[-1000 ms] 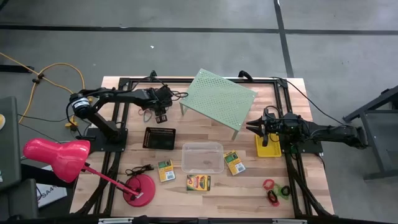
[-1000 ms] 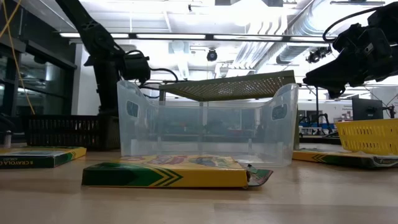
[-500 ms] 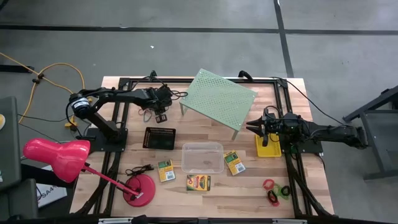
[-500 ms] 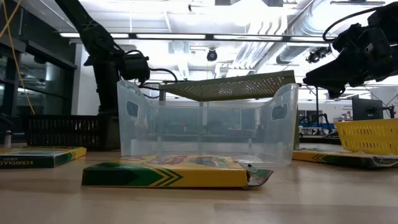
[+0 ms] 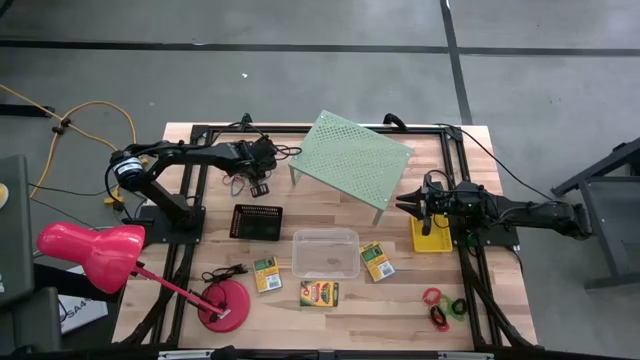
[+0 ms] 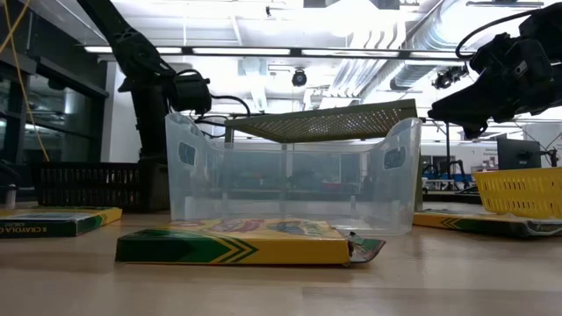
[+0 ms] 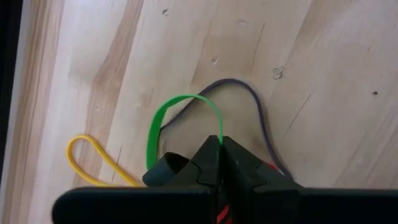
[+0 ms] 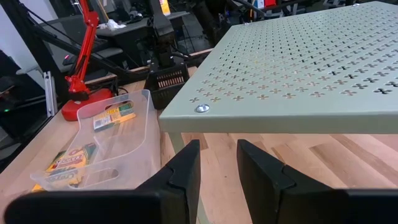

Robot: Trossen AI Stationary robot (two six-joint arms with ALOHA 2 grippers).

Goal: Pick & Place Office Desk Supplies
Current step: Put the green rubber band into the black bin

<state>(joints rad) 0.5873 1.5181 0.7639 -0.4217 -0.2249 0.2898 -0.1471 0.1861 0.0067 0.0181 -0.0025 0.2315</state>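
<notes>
Already clamped on a green rubber band point(image 7: 163, 121), the left gripper point(image 7: 222, 144) works at the far left of the table point(image 5: 400, 300), its fingers pinched together on the loop, with a purple rubber band point(image 7: 258, 112) and a yellow rubber band point(image 7: 93, 163) lying on the wood beside it. Across the table the right gripper point(image 5: 403, 206) waits with fingers apart beside the yellow basket point(image 5: 432, 238). Nothing appears sorted: the black mesh tray point(image 5: 257, 221) and clear tub point(image 5: 325, 252) look empty, three card boxes point(image 5: 319, 293) lie around the tub's near side, and the little rings point(image 5: 440, 305) sit at the near right. Judging by this, nearly all the task remains.
</notes>
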